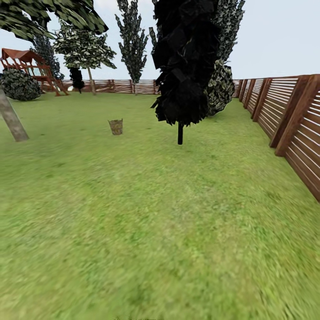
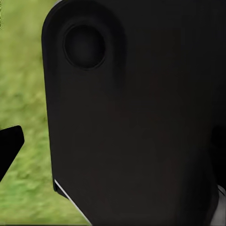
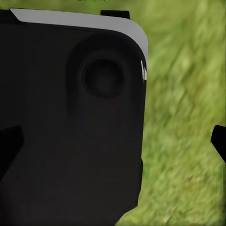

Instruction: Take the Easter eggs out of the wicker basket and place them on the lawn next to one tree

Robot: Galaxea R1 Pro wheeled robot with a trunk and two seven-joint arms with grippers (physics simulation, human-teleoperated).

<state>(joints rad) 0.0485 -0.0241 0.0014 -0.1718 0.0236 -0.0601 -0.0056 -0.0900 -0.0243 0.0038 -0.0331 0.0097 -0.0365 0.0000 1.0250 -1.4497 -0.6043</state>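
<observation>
Far ahead on the lawn [image 1: 146, 222] stands the small brown wicker basket [image 1: 116, 126]. At this distance I cannot make out any eggs in it. A thick grey-beige tree trunk [image 1: 12, 119] leans at the left edge, some way left of the basket. In the left wrist view my left gripper [image 2: 113, 146] hangs over grass in front of a black part of my body, one fingertip [image 2: 10, 143] at the picture's edge. My right gripper [image 3: 115, 141] also hangs over grass, its fingertips [image 3: 219, 141] wide apart. Both are open and hold nothing.
A dark conifer-like tree [image 1: 182, 66] with a thin stem stands right of the basket. A brown slatted fence [image 1: 293, 120] runs along the right and the far back. A wooden play structure [image 1: 31, 66] and a shrub [image 1: 18, 84] are far left.
</observation>
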